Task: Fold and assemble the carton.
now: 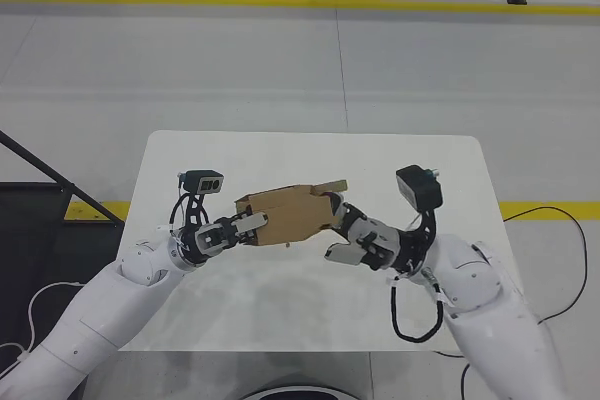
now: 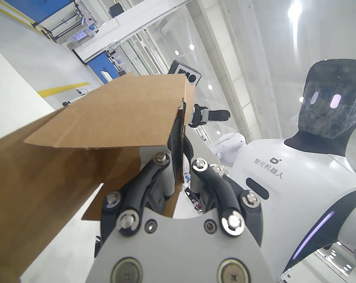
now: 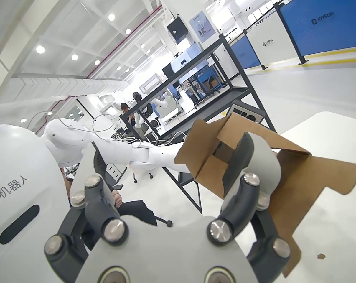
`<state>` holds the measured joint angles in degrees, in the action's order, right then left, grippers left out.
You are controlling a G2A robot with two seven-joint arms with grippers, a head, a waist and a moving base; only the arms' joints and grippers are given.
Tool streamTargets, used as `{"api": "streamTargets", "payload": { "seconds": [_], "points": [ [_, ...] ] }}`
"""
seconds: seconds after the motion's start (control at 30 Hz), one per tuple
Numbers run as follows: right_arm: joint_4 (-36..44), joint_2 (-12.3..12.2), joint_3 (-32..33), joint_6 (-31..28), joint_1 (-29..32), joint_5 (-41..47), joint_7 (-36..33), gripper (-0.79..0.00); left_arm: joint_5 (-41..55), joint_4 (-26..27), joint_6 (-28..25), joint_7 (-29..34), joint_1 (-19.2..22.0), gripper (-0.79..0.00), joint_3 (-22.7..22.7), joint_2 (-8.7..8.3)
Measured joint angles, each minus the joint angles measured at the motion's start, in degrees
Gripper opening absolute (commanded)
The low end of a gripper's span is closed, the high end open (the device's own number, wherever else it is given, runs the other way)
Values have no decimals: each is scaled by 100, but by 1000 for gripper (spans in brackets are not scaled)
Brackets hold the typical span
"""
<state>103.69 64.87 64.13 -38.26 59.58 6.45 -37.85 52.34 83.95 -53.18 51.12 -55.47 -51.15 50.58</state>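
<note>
A brown cardboard carton [image 1: 292, 212], partly folded with loose flaps, is held above the middle of the white table [image 1: 380, 300]. My left gripper [image 1: 242, 228] is shut on the carton's left end; in the left wrist view its fingers [image 2: 180, 145] pinch the edge of a cardboard panel [image 2: 107, 113]. My right gripper [image 1: 338, 232] is open at the carton's right end. In the right wrist view one finger [image 3: 250, 154] rests against the carton [image 3: 298, 175] by its open end. The other finger [image 3: 92, 163] stands well apart from it.
A black metal rack [image 1: 20, 230] stands beside the table's left edge. A yellow floor line [image 1: 560, 210] runs behind the table to the right. Bare tabletop lies in front of and behind the carton.
</note>
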Motion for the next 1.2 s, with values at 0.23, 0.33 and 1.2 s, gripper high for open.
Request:
{"api": "streamTargets", "payload": {
  "seconds": [0.23, 0.33, 1.2],
  "points": [
    [-80, 38, -116, -23, -92, -72, 114, 0, 0, 0, 0, 0, 0, -785, 0, 0],
    [-79, 38, -175, -7, -132, -94, -55, 0, 0, 0, 0, 0, 0, -785, 0, 0],
    [892, -60, 999, -1002, 1014, -949, 1311, 0, 0, 0, 0, 0, 0, -785, 0, 0]
  ]
}}
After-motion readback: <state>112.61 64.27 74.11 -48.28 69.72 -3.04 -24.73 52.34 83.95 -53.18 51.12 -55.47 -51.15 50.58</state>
